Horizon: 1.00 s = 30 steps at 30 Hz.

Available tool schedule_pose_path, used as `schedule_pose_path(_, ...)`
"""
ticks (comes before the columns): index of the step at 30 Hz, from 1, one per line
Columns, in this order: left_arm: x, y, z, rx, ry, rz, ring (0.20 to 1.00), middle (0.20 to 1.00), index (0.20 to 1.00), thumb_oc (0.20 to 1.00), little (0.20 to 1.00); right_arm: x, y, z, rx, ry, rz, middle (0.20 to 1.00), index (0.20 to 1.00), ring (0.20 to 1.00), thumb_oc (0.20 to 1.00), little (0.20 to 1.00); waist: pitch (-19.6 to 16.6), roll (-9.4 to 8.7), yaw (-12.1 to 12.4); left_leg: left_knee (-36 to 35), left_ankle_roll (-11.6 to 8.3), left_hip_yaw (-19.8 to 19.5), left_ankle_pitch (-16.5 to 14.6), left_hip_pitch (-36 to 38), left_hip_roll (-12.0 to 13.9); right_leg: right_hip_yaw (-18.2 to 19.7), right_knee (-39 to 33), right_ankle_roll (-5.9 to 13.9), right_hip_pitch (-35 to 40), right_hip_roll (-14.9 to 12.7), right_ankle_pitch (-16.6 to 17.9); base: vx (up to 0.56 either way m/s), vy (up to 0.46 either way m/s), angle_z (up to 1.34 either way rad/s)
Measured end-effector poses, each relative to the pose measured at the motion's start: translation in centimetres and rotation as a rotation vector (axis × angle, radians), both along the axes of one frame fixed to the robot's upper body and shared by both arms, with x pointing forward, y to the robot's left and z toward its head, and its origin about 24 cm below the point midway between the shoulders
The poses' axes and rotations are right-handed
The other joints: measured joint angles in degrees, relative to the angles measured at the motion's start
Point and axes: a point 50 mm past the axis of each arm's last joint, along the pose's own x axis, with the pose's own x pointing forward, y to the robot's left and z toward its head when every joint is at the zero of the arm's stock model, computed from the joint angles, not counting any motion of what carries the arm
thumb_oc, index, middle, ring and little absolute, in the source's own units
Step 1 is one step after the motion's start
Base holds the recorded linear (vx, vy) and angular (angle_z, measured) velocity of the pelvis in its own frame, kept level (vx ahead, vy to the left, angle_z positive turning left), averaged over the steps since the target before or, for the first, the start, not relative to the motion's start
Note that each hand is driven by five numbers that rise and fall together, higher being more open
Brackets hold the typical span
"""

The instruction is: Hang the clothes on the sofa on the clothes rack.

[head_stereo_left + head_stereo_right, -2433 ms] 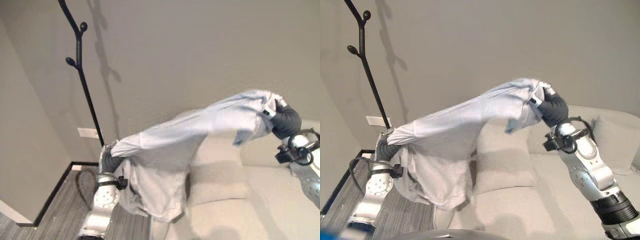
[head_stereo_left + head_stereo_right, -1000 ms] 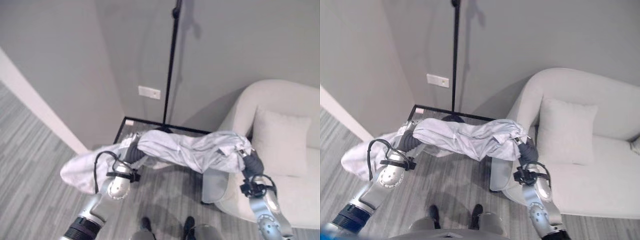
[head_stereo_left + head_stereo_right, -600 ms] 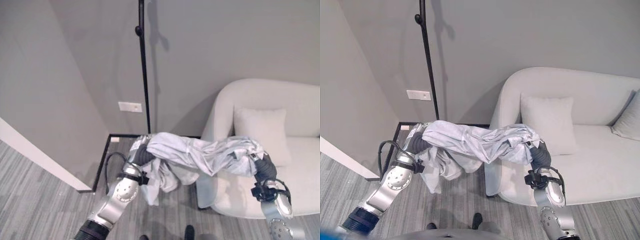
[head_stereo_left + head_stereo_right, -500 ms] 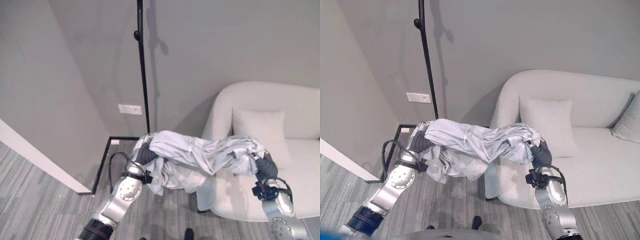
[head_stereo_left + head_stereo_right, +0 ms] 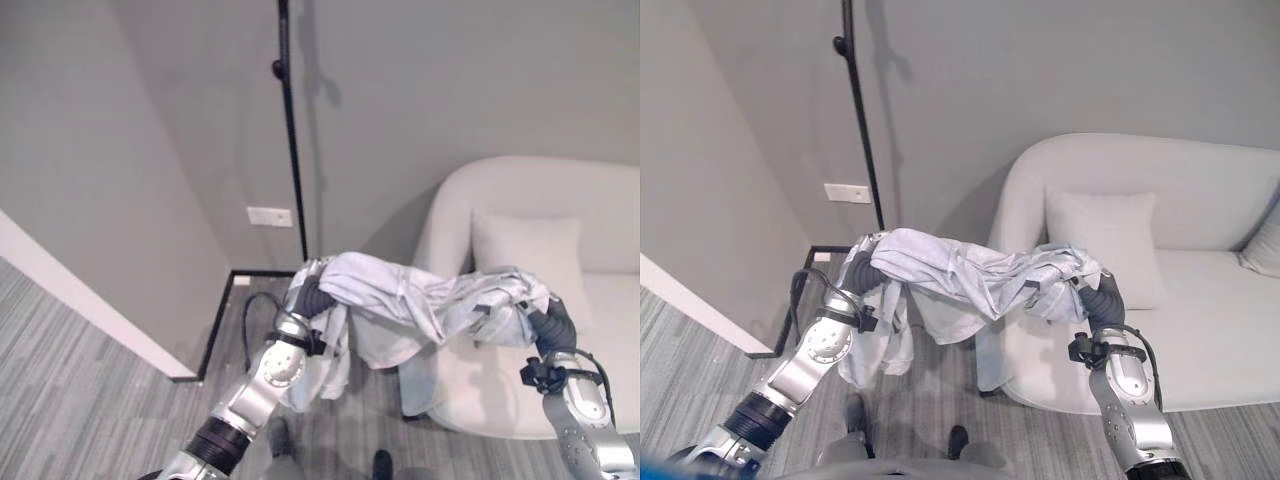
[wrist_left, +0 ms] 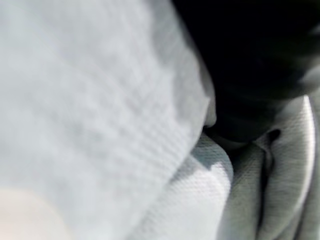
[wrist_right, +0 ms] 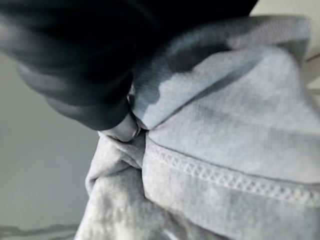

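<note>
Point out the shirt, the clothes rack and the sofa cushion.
shirt point(image 5: 960, 272): right eye view, bunched middle between the arms.
clothes rack point(image 5: 866, 140): right eye view, black pole.
sofa cushion point(image 5: 1102, 240): right eye view, front face.

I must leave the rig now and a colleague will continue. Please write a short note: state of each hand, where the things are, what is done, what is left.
Left hand: buried in one end of the light grey garment, fingers hidden.
Right hand: at the other end, fingers curled into the cloth.
The garment hangs between both hands, off the sofa, above the floor.
The black clothes rack stands in the corner behind the left hand; one of its hooks shows near the top of the frame.
Done: garment lifted from the sofa.
Left: raise it and hang it on the rack.
</note>
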Motion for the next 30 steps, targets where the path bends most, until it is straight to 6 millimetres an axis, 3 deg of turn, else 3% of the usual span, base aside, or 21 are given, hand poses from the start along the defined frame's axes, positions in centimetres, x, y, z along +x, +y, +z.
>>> schedule_pose_path(3, 0.0, 0.1, 0.0, 0.002, -0.002, 0.001, 0.2, 0.2, 0.2, 0.2, 0.2, 0.0, 0.2, 0.1, -0.005, -0.006, 0.009, 0.2, 0.2, 0.2, 0.2, 0.2, 0.1, 0.49, 0.1, 4.1, -0.04, 1.8, 0.5, -0.2, -0.4, 3.7, -1.2, 2.55, 0.8, -1.2, -1.1, 0.32, 0.113, -0.37)
schedule_pose_path(4, 0.0, 0.2, 0.0, 0.011, -0.002, 0.0, 0.2, 0.2, 0.2, 0.2, 0.2, -0.3, 0.3, 0.1, -0.024, -0.001, 0.015, 0.2, 0.2, 0.2, 0.2, 0.2, -0.1, 0.24, -0.2, 5.4, 0.02, 3.5, 0.7, 0.2, -1.8, 5.4, 0.9, 4.72, 1.5, -2.3, -2.6, 0.3, 0.113, -0.32)
schedule_pose_path(6, 0.0, 0.6, 0.1, 0.034, -0.008, -0.001, 0.2, 0.2, 0.2, 0.2, 0.2, -0.7, 0.3, -0.4, -0.034, 0.018, 0.014, 0.2, 0.2, 0.2, 0.2, 0.2, -0.9, -0.97, -0.1, 5.7, 0.07, 5.3, 0.7, 1.6, -3.6, 5.8, 4.3, 4.92, 2.7, -3.4, -4.2, 0.3, 0.126, -0.22)
schedule_pose_path(7, 0.0, 1.1, 0.3, 0.058, -0.017, -0.002, 0.2, 0.2, 0.2, 0.2, 0.2, -0.7, 0.4, -0.5, -0.042, 0.025, 0.022, 0.2, 0.2, 0.2, 0.2, 0.2, -2.3, -3.0, 0.1, 6.5, 0.1, 6.5, 0.7, 1.6, -5.6, 5.6, 3.8, 4.31, 3.4, -5.1, -5.8, 0.27, 0.142, -0.3)
schedule_pose_path(8, 0.1, 1.3, 0.5, 0.068, -0.024, 0.002, 0.2, 0.2, 0.2, 0.2, 0.2, -0.5, 0.5, -0.5, -0.045, 0.022, 0.027, 0.2, 0.2, 0.2, 0.2, 0.2, -2.8, -3.71, 0.4, 7.3, 0.33, 7.0, 0.8, 1.3, -6.6, 5.8, 2.6, 6.4, 3.9, -6.3, -6.3, 0.26, 0.162, -0.29)
schedule_pose_path(11, 0.4, 1.3, 0.9, 0.102, -0.046, -0.01, 0.2, 0.2, 0.2, 0.2, 0.2, -0.1, 0.9, -0.4, -0.075, 0.02, 0.04, 0.2, 0.2, 0.2, 0.2, 0.2, -3.3, -4.83, -0.1, 8.6, 3.53, 8.2, -1.1, 0.9, -9.2, 6.1, 2.6, 5.67, 3.5, -9.5, -7.8, 0.23, 0.18, -0.1)
schedule_pose_path(13, 0.4, 0.6, 0.9, 0.121, -0.058, -0.038, 0.2, 0.2, 0.2, 0.2, 0.2, 0.5, 1.4, -0.1, -0.11, 0.012, 0.063, 0.2, 0.2, 0.2, 0.2, 0.2, -3.9, -3.43, 0.0, 6.7, 9.88, 10.2, -1.3, 1.7, -10.0, 7.0, 10.0, 10.85, -1.0, -9.9, -4.1, 0.26, 0.276, -0.36)
schedule_pose_path(14, 0.4, 0.6, 0.9, 0.123, -0.057, -0.038, 0.2, 0.2, 0.2, 0.2, 0.2, 0.6, 1.5, 0.0, -0.111, 0.007, 0.066, 0.2, 0.2, 0.2, 0.2, 0.2, -3.8, -3.05, -0.1, 5.2, 10.71, 10.7, -0.8, 2.8, -10.2, 6.9, 13.4, 11.03, -2.5, -9.9, -3.9, 0.38, 0.356, -0.29)
schedule_pose_path(15, 0.3, 0.6, 0.8, 0.126, -0.055, -0.039, 0.2, 0.2, 0.2, 0.2, 0.2, 0.8, 1.6, 0.4, -0.135, -0.006, 0.06, 0.2, 0.2, 0.2, 0.2, 0.2, -3.7, -1.89, -0.5, 2.4, 12.4, 10.9, 0.9, 5.6, -10.8, 6.0, 21.7, 11.34, -5.6, -10.3, -3.9, 0.2, 0.218, -0.06)
schedule_pose_path(16, 0.3, 0.6, 0.8, 0.126, -0.058, -0.039, 0.2, 0.2, 0.2, 0.2, 0.2, 0.7, 1.6, 0.4, -0.146, -0.008, 0.055, 0.2, 0.2, 0.2, 0.2, 0.2, -3.7, -1.57, -0.6, 1.5, 12.82, 10.7, 0.0, 7.0, -11.4, 5.6, 24.7, 11.25, -6.4, -10.7, -3.3, 0.45, 0.285, -0.06)
schedule_pose_path(17, 0.2, 0.6, 0.7, 0.123, -0.058, -0.029, 0.2, 0.2, 0.2, 0.2, 0.2, 1.0, 1.7, 0.7, -0.163, -0.023, 0.045, 0.2, 0.2, 0.2, 0.2, 0.2, -3.0, -0.42, -0.4, -0.2, 13.53, 10.8, 0.4, 10.0, -12.3, 2.6, 34.8, 11.81, -9.8, -12.8, -1.4, 0.14, 0.053, 0.08)
schedule_pose_path(18, 0.1, 0.5, 0.6, 0.122, -0.055, -0.033, 0.2, 0.2, 0.2, 0.2, 0.2, 0.9, 1.7, 0.7, -0.176, -0.021, 0.042, 0.2, 0.2, 0.2, 0.2, 0.2, -3.1, 0.73, -0.8, -2.1, 13.73, 9.8, -0.7, 11.9, -13.0, -0.1, 39.8, 11.69, -12.0, -14.1, -2.2, 0.29, 0.06, 0.07)
schedule_pose_path(19, -0.1, 0.5, 0.5, 0.116, -0.056, -0.03, 0.2, 0.2, 0.2, 0.2, 0.2, 0.8, 1.7, 0.7, -0.18, -0.02, 0.043, 0.2, 0.2, 0.2, 0.2, 0.2, -3.1, 1.88, -1.0, -3.7, 13.56, 9.9, 0.8, 13.6, -13.4, -1.9, 41.2, 11.46, -12.9, -14.1, -3.4, 0.13, -0.042, 0.36)
schedule_pose_path(21, -0.2, 0.9, 0.9, 0.103, -0.073, -0.016, 0.2, 0.2, 0.2, 0.2, 0.2, 0.4, 1.8, 0.9, -0.182, -0.026, 0.053, 0.2, 0.2, 0.2, 0.2, 0.2, -3.5, 2.69, -1.6, -4.4, 13.59, 9.0, 0.1, 14.4, -14.1, -3.6, 40.9, 10.22, -15.9, -13.6, -4.7, 0.24, -0.101, 0.29)
schedule_pose_path(22, -0.5, 1.4, 0.8, 0.094, -0.066, 0.008, 0.2, 0.2, 0.2, 0.2, 0.2, 0.4, 1.8, 0.8, -0.179, -0.025, 0.054, 0.2, 0.2, 0.2, 0.2, 0.2, -3.4, 3.17, -1.6, -4.8, 12.65, 8.4, -0.6, 14.8, -13.9, -4.4, 37.8, 9.15, -16.8, -12.3, -5.9, 0.23, -0.182, 0.13)
schedule_pose_path(25, -1.1, 2.3, -0.1, 0.095, -0.029, 0.044, 0.2, 0.2, 0.2, 0.2, 0.2, 0.1, 1.5, 0.6, -0.182, -0.011, 0.038, 0.2, 0.2, 0.2, 0.2, 0.2, -3.1, 3.29, -2.3, -4.8, 11.86, 7.1, -1.1, 15.1, -12.9, -4.8, 20.5, 8.0, -16.8, -8.0, -5.2, 0.28, -0.234, 0.18)
schedule_pose_path(26, -1.2, 2.9, -1.1, 0.099, 0.011, 0.075, 0.2, 0.2, 0.2, 0.2, 0.2, 0.0, 1.4, 0.5, -0.181, -0.009, 0.033, 0.2, 0.2, 0.2, 0.2, 0.2, -3.0, 2.91, -3.5, -4.9, 11.17, 5.8, -1.5, 15.5, -12.8, -1.2, 6.4, 8.8, -16.0, -5.3, -1.1, 0.25, -0.206, 0.44)
schedule_pose_path(27, -1.2, 3.1, -1.3, 0.104, 0.022, 0.084, 0.2, 0.2, 0.2, 0.2, 0.2, -0.1, 1.3, 0.6, -0.181, -0.01, 0.024, 0.2, 0.2, 0.2, 0.2, 0.2, -2.8, 2.34, -4.2, -4.9, 11.76, 5.2, -1.2, 15.9, -13.1, -0.3, 1.3, 9.33, -15.5, -5.0, 1.4, 0.24, -0.198, 0.61)
schedule_pose_path(30, -1.3, 3.7, -1.8, 0.086, 0.041, 0.128, 0.2, 0.2, 0.2, 0.2, 0.2, -0.4, 0.8, 0.4, -0.187, -0.004, -0.024, 0.2, 0.2, 0.2, 0.2, 0.2, -2.1, 0.77, -5.0, -5.2, 9.66, 2.5, -3.4, 18.9, -13.6, 3.5, -4.1, 8.96, -16.3, -4.8, 8.5, 0.22, -0.193, 0.47)
